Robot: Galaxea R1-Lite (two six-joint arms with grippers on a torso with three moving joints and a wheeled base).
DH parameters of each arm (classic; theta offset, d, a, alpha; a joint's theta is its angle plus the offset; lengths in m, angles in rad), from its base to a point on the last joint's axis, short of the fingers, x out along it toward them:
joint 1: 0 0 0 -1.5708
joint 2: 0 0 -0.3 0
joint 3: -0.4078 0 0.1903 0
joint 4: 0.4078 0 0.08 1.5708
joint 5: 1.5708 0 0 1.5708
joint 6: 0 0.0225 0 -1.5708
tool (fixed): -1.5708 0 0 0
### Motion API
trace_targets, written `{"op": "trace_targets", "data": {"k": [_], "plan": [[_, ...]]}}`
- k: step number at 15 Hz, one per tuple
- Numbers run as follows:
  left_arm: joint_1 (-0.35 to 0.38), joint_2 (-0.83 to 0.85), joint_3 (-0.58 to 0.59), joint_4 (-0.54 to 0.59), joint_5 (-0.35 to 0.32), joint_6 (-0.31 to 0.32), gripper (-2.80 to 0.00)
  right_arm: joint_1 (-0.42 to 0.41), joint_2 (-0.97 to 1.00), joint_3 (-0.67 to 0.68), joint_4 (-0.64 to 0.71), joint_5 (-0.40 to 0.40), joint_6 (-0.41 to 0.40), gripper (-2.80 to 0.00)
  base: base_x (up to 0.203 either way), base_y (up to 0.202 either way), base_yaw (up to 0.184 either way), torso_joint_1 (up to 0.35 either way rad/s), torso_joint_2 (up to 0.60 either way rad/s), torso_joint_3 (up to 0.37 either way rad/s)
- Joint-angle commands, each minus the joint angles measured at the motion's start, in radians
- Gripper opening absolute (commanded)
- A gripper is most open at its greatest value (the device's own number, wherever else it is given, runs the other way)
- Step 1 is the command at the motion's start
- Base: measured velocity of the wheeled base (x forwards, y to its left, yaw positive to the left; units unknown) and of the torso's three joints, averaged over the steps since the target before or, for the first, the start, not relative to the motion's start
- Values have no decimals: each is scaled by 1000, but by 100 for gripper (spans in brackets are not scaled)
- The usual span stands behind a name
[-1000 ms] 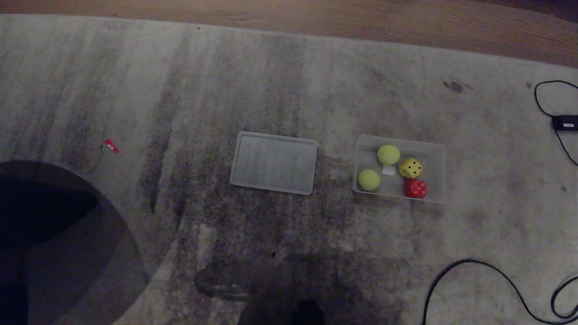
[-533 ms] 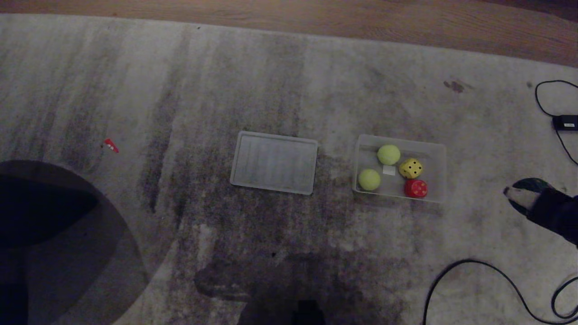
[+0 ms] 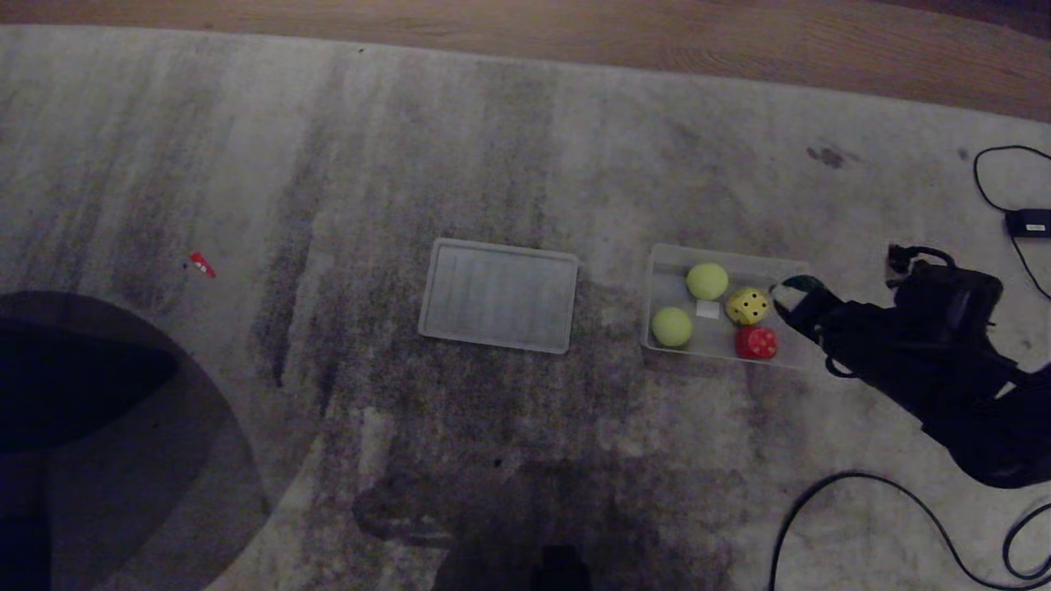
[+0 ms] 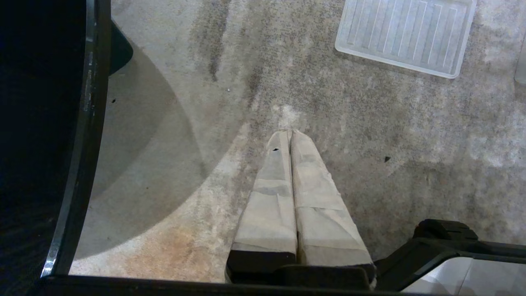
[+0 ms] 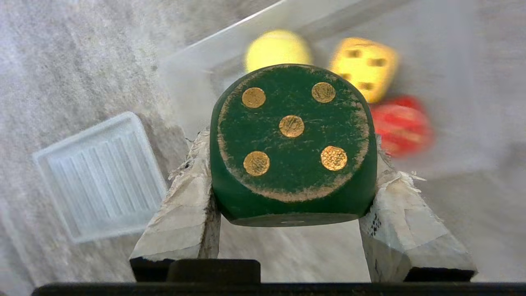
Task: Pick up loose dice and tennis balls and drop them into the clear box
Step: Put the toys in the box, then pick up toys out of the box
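Lid (image 3: 498,296) lies left of box (image 3: 662,271) (balls (image 3: 706,281) inside).

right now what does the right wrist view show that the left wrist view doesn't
Only the right wrist view shows the right gripper clamped on the dark green die with gold pips, and beyond it the clear plastic box holding a yellow-green tennis ball, the yellow die and the red die.

Only the left wrist view shows the left gripper, shut and empty, hanging over the carpet.

Both show the flat ribbed translucent lid lying on the grey carpet.
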Motion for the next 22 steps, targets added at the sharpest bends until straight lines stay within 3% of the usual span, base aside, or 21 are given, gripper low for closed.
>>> {"op": "trace_targets", "data": {"k": [1, 3, 4, 10, 14, 15, 18, 22], "plan": [[0, 1, 2, 0, 1, -1, -280, 16, 155, -94, -47, 4, 13, -280, 0, 0, 0, 0, 0, 0], [0, 1, 2, 0, 1, -1, -280, 17, 201, -135, -70, 25, 14, -280, 0, 0, 0, 0, 0, 0], [0, 1, 2, 0, 1, -1, -280, 16, 214, -140, -73, 30, 14, 0, 0, 0, 0, 0, 0, 0], [1, 1, 2, 0, 1, -1, -280, 22, 144, -104, -73, 31, 2, 0, 0, 0, 0, 0, 0, 0], [0, 1, 2, 0, 1, -1, -280, 21, -114, 127, -67, 32, -48, 0, 0, 0, 0, 0, 0, 0], [1, 1, 2, 0, 1, -1, -280, 20, -211, 194, -60, 35, -53, -280, 0, 0, 0, 0, 0, 0], [0, 1, 2, 0, 0, -1, -280, 3, -553, 328, 96, 52, -102, -280, 0, 0, 0, 0, 0, 0], [0, 1, 2, 0, 1, -1, -280, -29, -1074, 416, 591, 56, -211, -280, 0, 0, 0, 0, 0, 0]]}}
